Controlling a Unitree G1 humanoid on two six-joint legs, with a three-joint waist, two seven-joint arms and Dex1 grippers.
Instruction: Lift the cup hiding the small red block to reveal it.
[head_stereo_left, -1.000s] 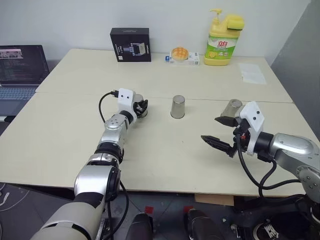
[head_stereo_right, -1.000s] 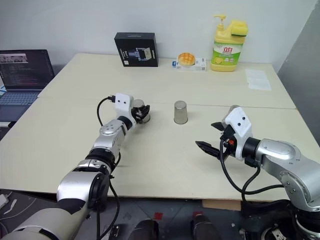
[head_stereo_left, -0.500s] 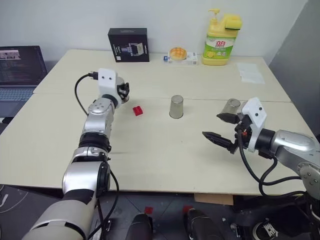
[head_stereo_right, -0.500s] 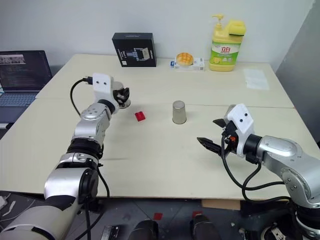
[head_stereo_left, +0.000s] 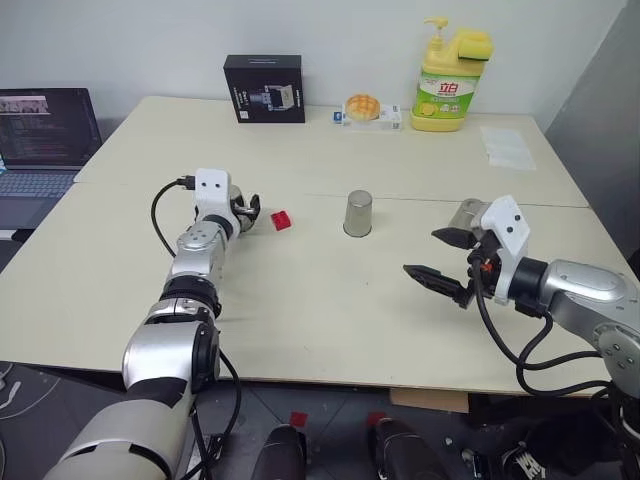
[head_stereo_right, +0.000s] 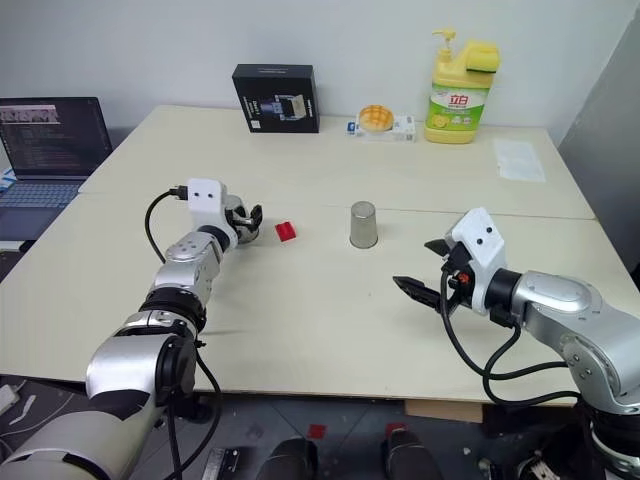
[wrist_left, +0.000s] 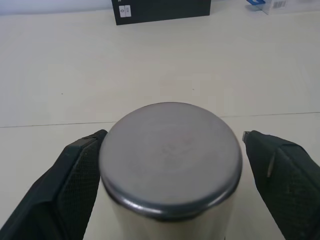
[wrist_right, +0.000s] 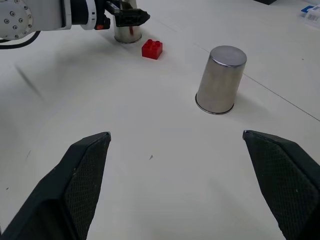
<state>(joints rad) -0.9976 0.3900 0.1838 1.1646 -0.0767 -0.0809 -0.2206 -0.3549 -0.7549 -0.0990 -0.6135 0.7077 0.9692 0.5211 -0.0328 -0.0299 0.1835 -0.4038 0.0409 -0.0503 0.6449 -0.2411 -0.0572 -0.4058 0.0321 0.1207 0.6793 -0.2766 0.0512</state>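
Small red block (head_stereo_right: 286, 231) lies bare on the tabletop (head_stereo_right: 300, 320), uncovered, just beside the cup (wrist_left: 170, 165) that the left claw (head_stereo_right: 245, 220) is around. That cup stands upside down, base up, on the tabletop between the left claw's fingers (wrist_left: 75, 185). Wrist view: one finger touches the cup wall, the other stands clear of it w/ a gap, so claw is wide open, not clamping.

Second cup (head_stereo_right: 364, 225) also inverted, mid-tabletop, to the right of the block and apart from it. Can't tell what's under it. Third cup (head_stereo_left: 464, 214) sits behind the right claw (head_stereo_right: 425, 270), partly hidden by it.

Right claw hovers above the tabletop, fingers spread wide, holding nothing.

Back edge of tabletop: black box (head_stereo_right: 276, 98), yellow soap bottle (head_stereo_right: 457, 92) w/ sponge on top, small round orange item (head_stereo_right: 374, 118) beside a flat packet. Paper sheet (head_stereo_right: 520, 160) at the right rear. Laptop (head_stereo_right: 55, 140) off to the left on a separate surface.
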